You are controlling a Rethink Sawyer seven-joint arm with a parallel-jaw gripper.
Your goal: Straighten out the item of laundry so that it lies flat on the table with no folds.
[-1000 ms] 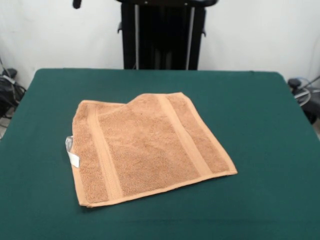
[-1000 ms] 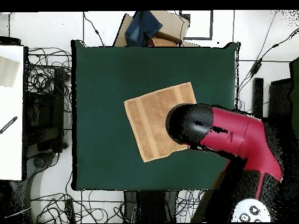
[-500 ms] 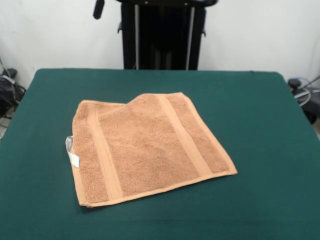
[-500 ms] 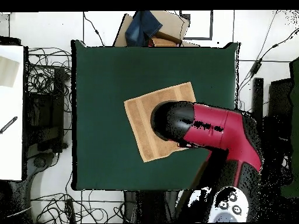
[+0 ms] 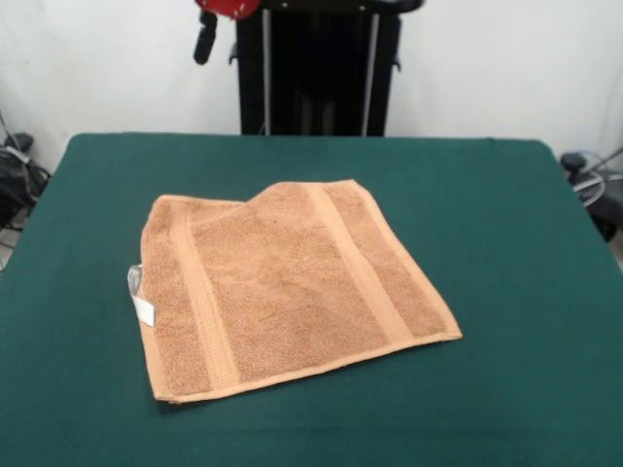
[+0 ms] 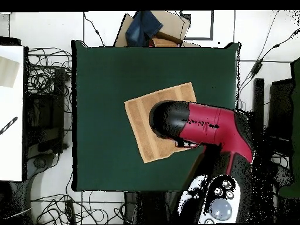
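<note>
Since the earlier frames the arm [image 6: 211, 126] has swung further across the worktop [image 6: 105, 88]: from above, its black end now covers more of the towel's middle, and in the front view a red joint has come into sight by the black part already seen at the top edge, high above the cloth. Whether that black part belongs to the claw is uncertain, and its opening cannot be told from either view.

The orange-tan towel [image 5: 282, 287] has not shifted. It lies near the middle of the worktop, skewed to the edges, with its two woven bands running front to back and the white loop tag [image 5: 139, 292] on the side edge towards the worktop's left edge in the front view. One far corner [image 5: 200, 206] is folded over, leaving a notch in the outline; the rest lies flat.

Judgement: the arm is positioning over the towel and no contact is made. The task is largely done in appearance, but that folded corner remains to be drawn out.
</note>
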